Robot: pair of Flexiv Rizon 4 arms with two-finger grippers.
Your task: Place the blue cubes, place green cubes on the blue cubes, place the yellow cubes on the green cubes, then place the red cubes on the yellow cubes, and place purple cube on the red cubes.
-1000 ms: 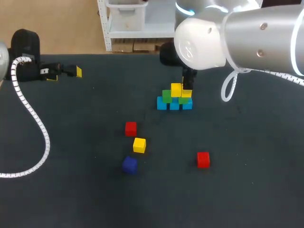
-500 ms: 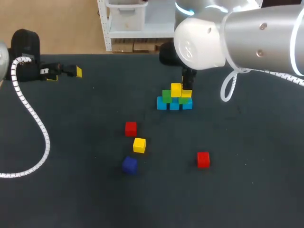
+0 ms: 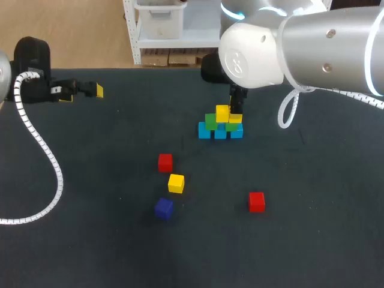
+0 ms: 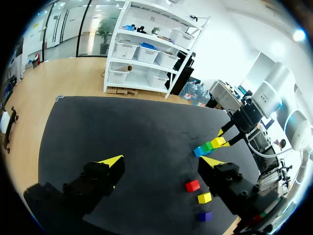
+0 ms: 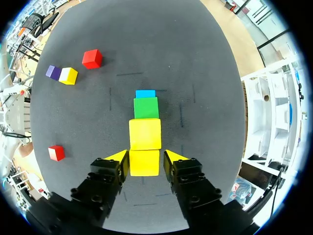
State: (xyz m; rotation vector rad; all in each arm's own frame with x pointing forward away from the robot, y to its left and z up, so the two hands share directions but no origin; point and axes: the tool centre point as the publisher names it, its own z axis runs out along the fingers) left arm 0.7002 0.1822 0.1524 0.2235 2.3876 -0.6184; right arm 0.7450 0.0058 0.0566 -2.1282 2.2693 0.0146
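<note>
A pyramid stands mid-table: a row of blue cubes (image 3: 219,132), green cubes (image 3: 210,122) on them, and a yellow cube (image 3: 222,112) on top. My right gripper (image 3: 235,114) hangs over the pyramid's right end, where a second yellow cube (image 5: 144,162) sits on the green layer between its fingers. A thin gap shows at one finger, so the gripper is open. Ahead of it lie the other yellow cube (image 5: 145,133), green (image 5: 146,107) and blue (image 5: 145,93). My left gripper (image 3: 84,91) rests open and empty at the far left.
Loose cubes lie nearer the front: a red one (image 3: 165,162), a yellow one (image 3: 176,183), a purple one (image 3: 163,207) and another red one (image 3: 256,201) to the right. My left arm's white cable (image 3: 42,150) trails over the table's left side.
</note>
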